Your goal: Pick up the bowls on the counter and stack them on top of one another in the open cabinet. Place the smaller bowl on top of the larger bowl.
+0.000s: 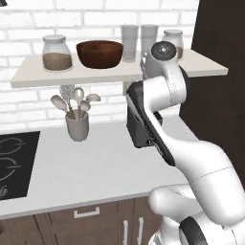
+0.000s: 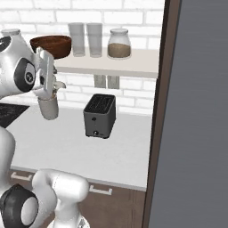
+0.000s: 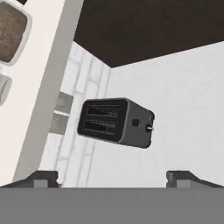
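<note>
The big bowl (image 1: 100, 53) sits on the shelf (image 1: 72, 74) between a grain jar (image 1: 57, 53) and two glasses (image 1: 129, 43), with a second jar (image 2: 119, 43) further along. The jaws stand wide and empty above the toaster (image 3: 116, 122) on the worktop (image 1: 95, 167). A utensil cup (image 1: 77, 126) stands under the shelf beside a black hob (image 1: 14, 162).

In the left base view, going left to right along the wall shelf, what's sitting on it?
Jar of brown grains → larger bowl → two clear glasses → second jar, partly behind the arm.
</note>
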### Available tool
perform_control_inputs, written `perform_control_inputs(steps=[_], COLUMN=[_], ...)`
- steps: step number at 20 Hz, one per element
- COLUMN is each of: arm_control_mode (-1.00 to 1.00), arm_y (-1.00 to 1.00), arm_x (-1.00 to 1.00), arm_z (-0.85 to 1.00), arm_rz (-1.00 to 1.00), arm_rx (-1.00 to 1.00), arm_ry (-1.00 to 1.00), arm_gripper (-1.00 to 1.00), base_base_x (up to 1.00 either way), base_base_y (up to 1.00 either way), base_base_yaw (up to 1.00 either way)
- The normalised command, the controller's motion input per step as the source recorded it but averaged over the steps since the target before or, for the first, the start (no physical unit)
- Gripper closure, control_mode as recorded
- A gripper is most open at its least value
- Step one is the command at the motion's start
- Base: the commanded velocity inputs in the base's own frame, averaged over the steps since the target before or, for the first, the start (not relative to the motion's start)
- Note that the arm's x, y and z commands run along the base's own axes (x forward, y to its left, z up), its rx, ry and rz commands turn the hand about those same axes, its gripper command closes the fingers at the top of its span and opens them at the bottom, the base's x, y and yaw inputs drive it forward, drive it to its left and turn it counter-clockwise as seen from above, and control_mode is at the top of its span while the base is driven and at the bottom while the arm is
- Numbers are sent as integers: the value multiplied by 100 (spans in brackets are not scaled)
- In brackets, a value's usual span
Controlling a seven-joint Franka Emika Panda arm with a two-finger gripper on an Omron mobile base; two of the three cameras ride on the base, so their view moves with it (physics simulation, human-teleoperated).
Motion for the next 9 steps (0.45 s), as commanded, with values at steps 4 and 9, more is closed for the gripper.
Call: perform_control_inputs(steps=[4,9], arm_control_mode=[-100,-100], arm_y=[-86,-21], arm_x=[-100,-57], arm_z=[-100,-64], arm_rz=[0,3], arm_rx=[0,-5], arm_ry=[-1,8], arm_gripper=[-100,-100], base_base_x=[0,0], base_base_y=[0,0], base_base_yaw=[0,0])
